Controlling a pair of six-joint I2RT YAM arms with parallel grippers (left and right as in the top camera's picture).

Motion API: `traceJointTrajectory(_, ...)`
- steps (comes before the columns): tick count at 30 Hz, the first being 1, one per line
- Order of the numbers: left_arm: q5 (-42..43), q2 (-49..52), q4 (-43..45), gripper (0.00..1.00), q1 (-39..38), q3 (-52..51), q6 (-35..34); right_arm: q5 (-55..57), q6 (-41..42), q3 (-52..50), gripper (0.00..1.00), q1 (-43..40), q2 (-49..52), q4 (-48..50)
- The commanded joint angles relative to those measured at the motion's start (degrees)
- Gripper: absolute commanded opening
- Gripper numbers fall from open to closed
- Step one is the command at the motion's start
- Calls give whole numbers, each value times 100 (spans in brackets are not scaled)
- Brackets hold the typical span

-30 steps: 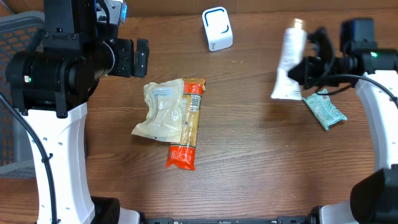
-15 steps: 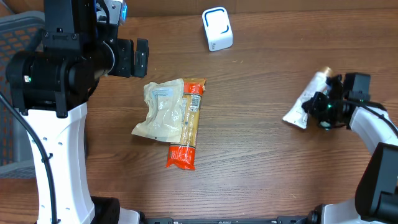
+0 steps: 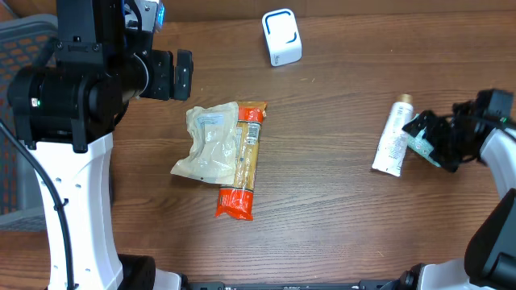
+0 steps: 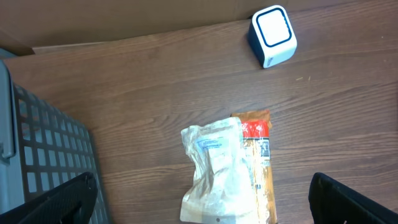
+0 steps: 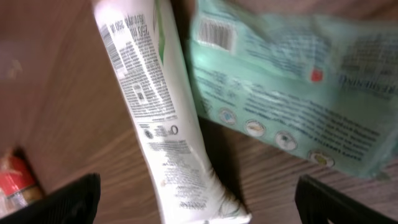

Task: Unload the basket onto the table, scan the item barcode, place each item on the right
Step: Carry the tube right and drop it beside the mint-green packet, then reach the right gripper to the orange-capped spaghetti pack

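The white tube point(image 3: 393, 137) lies flat on the table point(image 3: 322, 201) at the right, just beside a teal packet point(image 3: 426, 147). It is free of the right claw point(image 3: 435, 138), whose jaws stand wide apart above it. The left claw point(image 3: 179, 74) hangs open too, holding nothing. A clear bag point(image 3: 205, 143) and an orange packet point(image 3: 244, 165) wait mid-table, apparently unscanned. Open room runs to the scanner point(image 3: 281, 36) near the far edge, and a basket point(image 3: 24, 48) bounds the left.

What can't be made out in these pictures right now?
Teal packet: overhead, mostly hidden under the right claw.
White tube: right wrist, its small print blurred.
Orange packet: left wrist, lower end cut off by the bottom edge.
Basket: left wrist, cut off by the left edge.
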Motion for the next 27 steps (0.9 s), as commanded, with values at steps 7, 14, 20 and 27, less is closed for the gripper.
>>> traceJointTrajectory(7,-9,35,4,100,-7,22,-37,-903,2,1639,100,579,-389,-951)
traceJointTrajectory(14,-9,35,4,99,-7,22,-37,-1672,2,1401,100,1993,-98,26)
traceJointTrajectory(20,-9,35,4,99,-7,22,-37,-1574,310,1401,99,3473,660,581)
traceJointTrajectory(27,-9,35,4,99,-7,22,-37,-1156,1290,1401,88,4592,1521,1099)
